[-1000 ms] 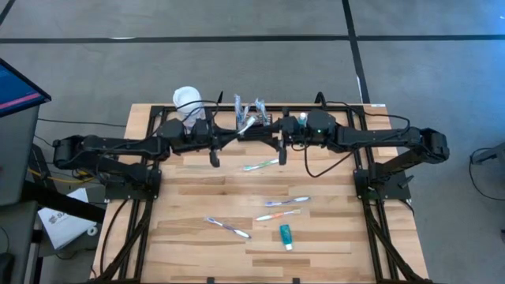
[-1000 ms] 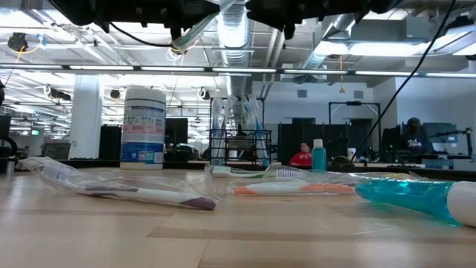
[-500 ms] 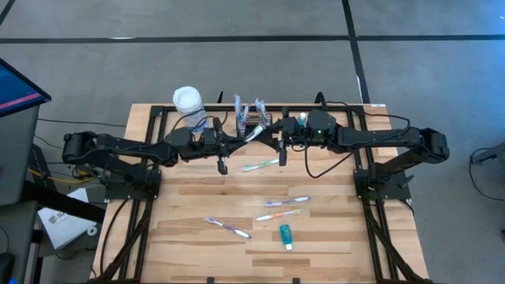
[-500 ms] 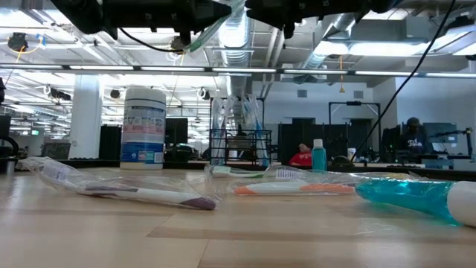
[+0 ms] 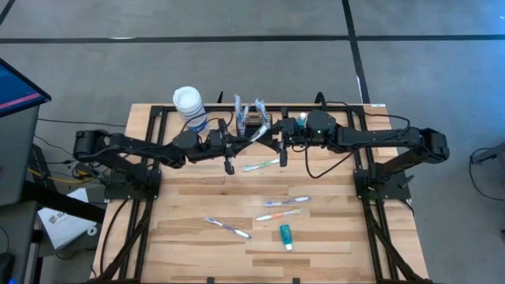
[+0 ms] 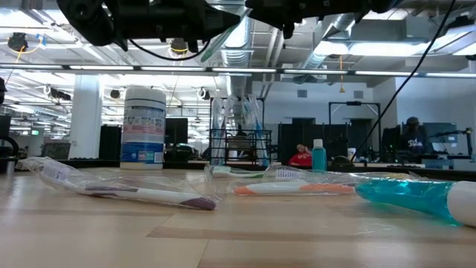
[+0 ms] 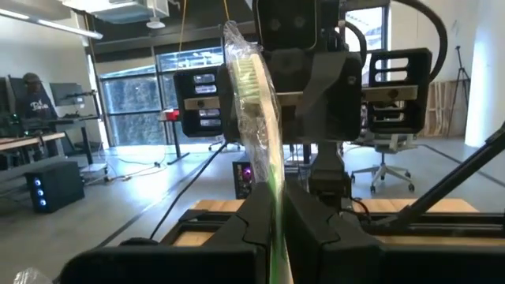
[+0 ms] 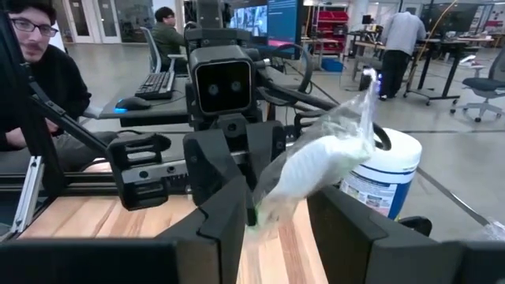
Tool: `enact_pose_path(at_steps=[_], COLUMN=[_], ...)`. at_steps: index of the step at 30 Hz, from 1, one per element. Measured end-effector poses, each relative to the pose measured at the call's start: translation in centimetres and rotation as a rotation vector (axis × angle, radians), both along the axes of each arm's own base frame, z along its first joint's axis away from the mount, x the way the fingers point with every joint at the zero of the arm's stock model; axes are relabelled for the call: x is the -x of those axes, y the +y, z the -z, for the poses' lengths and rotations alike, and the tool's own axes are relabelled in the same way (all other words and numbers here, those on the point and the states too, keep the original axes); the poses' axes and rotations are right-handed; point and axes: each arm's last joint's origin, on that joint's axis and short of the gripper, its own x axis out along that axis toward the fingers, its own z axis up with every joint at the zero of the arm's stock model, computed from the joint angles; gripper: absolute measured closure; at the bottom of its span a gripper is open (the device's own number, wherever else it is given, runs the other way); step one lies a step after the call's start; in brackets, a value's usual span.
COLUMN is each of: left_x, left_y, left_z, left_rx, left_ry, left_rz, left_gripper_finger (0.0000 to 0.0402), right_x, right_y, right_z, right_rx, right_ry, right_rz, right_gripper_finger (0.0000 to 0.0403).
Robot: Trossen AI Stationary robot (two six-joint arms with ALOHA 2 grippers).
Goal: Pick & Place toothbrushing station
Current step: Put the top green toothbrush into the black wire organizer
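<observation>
My left gripper (image 5: 245, 141) is shut on a green toothbrush in clear wrap (image 7: 252, 102), high over the table's far middle. The brush's wrapped head end (image 8: 323, 170) reaches between the open fingers of my right gripper (image 5: 270, 140), which faces the left one. Just beyond them the toothbrushing station, a black wire-mesh basket (image 5: 252, 120), stands on the table's far edge. Wrapped brushes stand upright in it (image 6: 239, 145). My left gripper pinches the toothbrush's green handle (image 7: 274, 237) between its two fingers, through the wrap. The fingers point about level, coming from the table's left. The brush rises out of them, slanting up toward the right gripper, clear of the table. My right gripper: I cannot tell whether its fingers (image 8: 229, 213) touch the wrap.
A white-lidded round canister (image 5: 189, 105) stands left of the basket and a small blue bottle (image 5: 301, 120) right of it. Several wrapped toothbrushes (image 5: 260, 165) (image 5: 286, 202) (image 5: 229, 227) and a teal bottle lie on the boards nearer the front.
My left gripper has gone toward the table's right edge and a little down, carrying the wrapped toothbrush up to the right gripper. The brush's head end now stands between the right fingers.
</observation>
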Motion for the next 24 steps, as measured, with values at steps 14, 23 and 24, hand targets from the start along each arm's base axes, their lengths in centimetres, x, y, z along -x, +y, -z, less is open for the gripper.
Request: enact_pose_path(at_steps=[14, 23, 24], left_x=[-0.18, -0.14, -0.14], left_y=[0.01, 0.03, 0.03], left_z=[0.20, 0.11, 0.12], left_rx=[-0.006, 0.007, 0.007], left_ry=[-0.004, -0.012, -0.010], left_rz=[0.005, 0.000, 0.000], left_gripper_finger=[0.0381, 0.0342, 0.0339], right_x=[0.00, 0.03, 0.05], right_y=[0.06, -0.03, -0.11], right_z=[0.08, 0.34, 0.42], right_rx=[0.009, 0.014, 0.013], right_ry=[0.012, 0.039, 0.047], right_rz=[-0.014, -0.001, 0.002], right_gripper_finger=[0.0387, 0.0398, 0.0398])
